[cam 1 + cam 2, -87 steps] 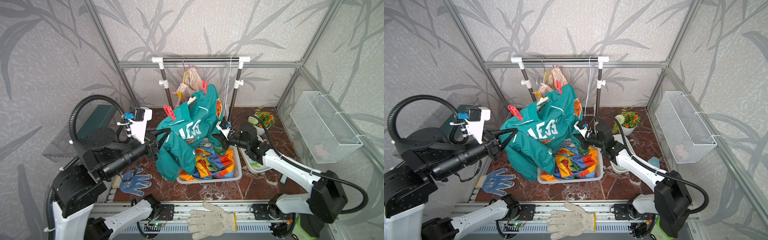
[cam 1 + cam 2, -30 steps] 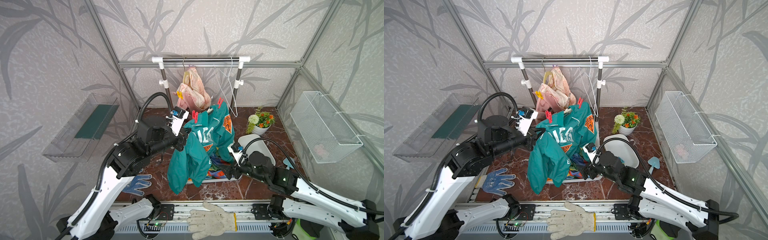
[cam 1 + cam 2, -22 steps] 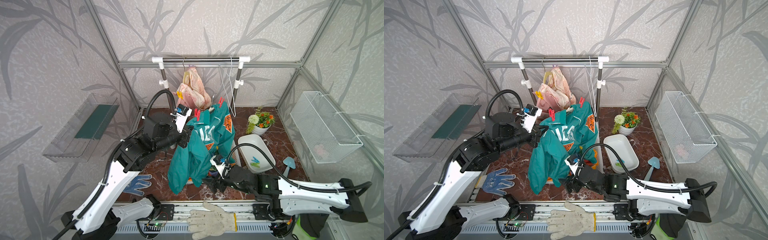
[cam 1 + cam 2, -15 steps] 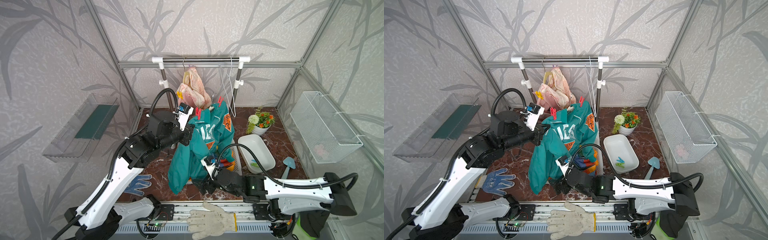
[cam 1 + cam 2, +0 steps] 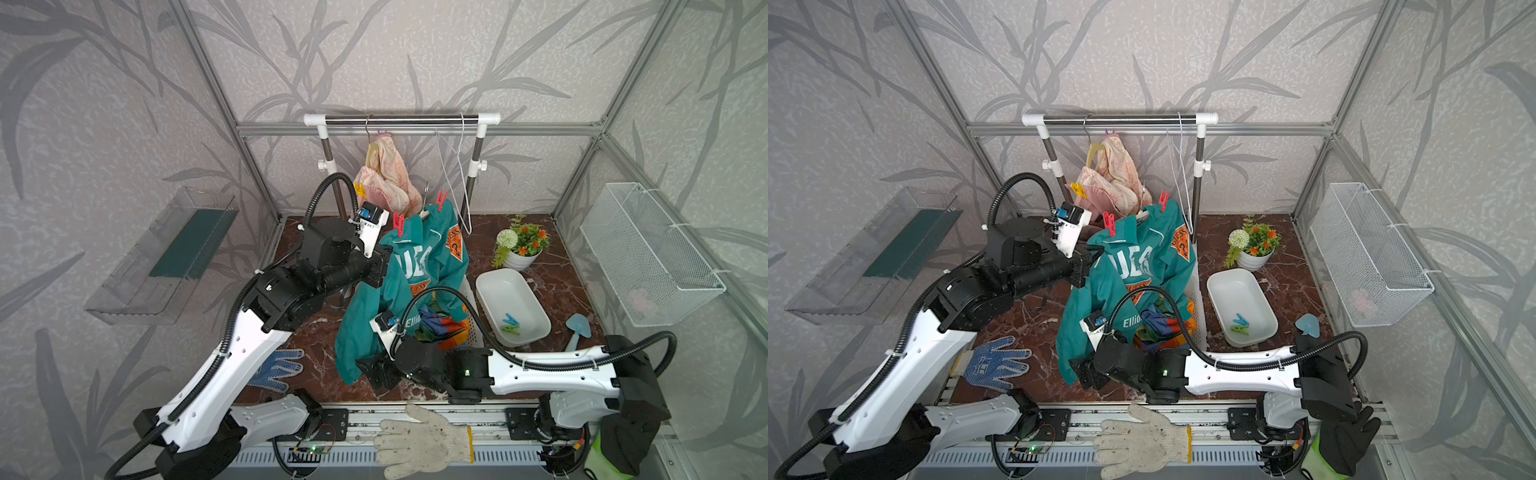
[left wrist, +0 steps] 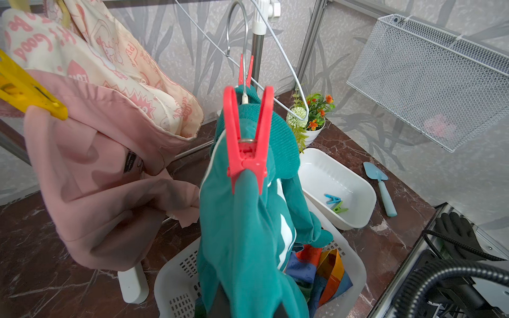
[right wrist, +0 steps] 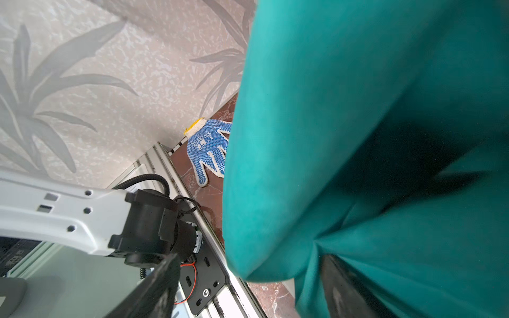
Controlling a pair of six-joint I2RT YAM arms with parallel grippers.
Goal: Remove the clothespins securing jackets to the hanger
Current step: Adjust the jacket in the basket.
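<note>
Both top views show "Ellio" on the teal jacket (image 5: 419, 266) (image 5: 1142, 266).

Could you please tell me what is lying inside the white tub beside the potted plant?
Inside the white tub lie a blue clothespin and a green clothespin, touching. Nothing else shows there.

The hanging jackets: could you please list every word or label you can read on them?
"UES", partly folded: large white letters on the teal jacket.
"Ellio", cut off: white lettering lower on it.
"UESS" and "?": its orange triangular patch.
"Good": pink print on the pink jacket's cream patterned lining; the smaller words blur.
</note>
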